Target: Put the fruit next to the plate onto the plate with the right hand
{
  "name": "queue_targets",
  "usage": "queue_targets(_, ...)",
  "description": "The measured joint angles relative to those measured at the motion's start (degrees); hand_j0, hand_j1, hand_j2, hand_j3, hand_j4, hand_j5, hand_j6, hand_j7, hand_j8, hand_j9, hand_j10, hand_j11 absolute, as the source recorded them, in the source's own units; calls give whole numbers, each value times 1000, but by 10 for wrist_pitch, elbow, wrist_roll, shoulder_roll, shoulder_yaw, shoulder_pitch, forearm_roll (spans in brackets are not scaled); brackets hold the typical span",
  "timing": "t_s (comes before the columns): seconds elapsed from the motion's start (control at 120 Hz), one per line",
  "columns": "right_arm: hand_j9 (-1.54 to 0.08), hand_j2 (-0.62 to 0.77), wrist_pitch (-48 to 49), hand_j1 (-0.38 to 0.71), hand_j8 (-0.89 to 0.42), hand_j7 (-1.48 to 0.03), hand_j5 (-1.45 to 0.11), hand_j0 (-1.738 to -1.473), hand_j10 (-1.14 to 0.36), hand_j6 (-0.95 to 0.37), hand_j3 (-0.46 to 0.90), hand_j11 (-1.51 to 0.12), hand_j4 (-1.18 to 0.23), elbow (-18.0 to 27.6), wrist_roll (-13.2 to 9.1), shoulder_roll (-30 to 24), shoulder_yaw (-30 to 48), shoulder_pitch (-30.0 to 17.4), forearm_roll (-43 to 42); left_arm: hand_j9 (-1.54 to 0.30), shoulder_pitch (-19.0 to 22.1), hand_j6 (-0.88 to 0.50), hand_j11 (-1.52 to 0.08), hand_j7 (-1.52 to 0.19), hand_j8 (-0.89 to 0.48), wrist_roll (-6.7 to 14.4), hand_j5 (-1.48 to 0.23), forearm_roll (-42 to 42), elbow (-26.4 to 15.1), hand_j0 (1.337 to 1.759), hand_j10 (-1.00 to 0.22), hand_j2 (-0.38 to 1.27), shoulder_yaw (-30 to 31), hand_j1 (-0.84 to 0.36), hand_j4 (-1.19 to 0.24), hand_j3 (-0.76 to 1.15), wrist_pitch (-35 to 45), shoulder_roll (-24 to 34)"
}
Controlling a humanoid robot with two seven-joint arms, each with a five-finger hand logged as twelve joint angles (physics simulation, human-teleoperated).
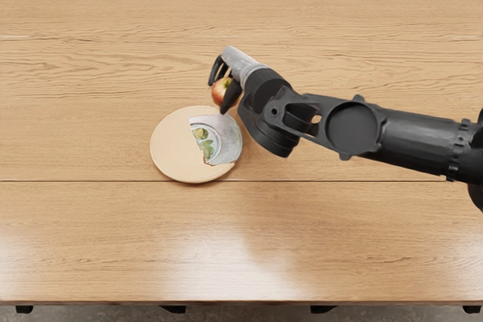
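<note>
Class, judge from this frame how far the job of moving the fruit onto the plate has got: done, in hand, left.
Done: the right hand is closed around the fruit. In hand: the fruit sits by the plate, at its upper-right rim, not on it; whether it is lifted is unclear. Left: carry it over the plate and release.

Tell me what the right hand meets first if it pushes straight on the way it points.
The round red-yellow fruit, held in the curled fingers of the right hand; beyond it, seemingly only the light wooden table.
</note>
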Motion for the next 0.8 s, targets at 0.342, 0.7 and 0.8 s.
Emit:
queue_targets(0.342, -1198, 261, 7, 207, -320, -1134, -1196, -1646, -501, -497, 0, -1201, -842, 0, 0, 3, -2, 0, 0, -13, 0, -10, -13, -13, -10, 0, -13, 0, 0, 1658, -10, 2, 0, 337, -10, 0, 0, 0)
queue_targets(0.7, -1194, 306, 51, 236, -304, -1134, -1195, -1646, -485, -479, 0, -1199, -843, 18, 0, 3, -4, -9, 1, -13, 0, -10, -13, -13, -10, 0, -13, 0, 0, 1658, -10, 2, 0, 337, -10, 0, 0, 0)
queue_targets(0.8, -1195, 280, 61, 224, -307, -1134, -1197, -1646, -487, -482, 0, -1200, -842, 25, 0, 3, -4, -10, 1, -13, 0, -10, -13, -13, -10, 0, -13, 0, 0, 1658, -10, 2, 0, 337, -10, 0, 0, 0)
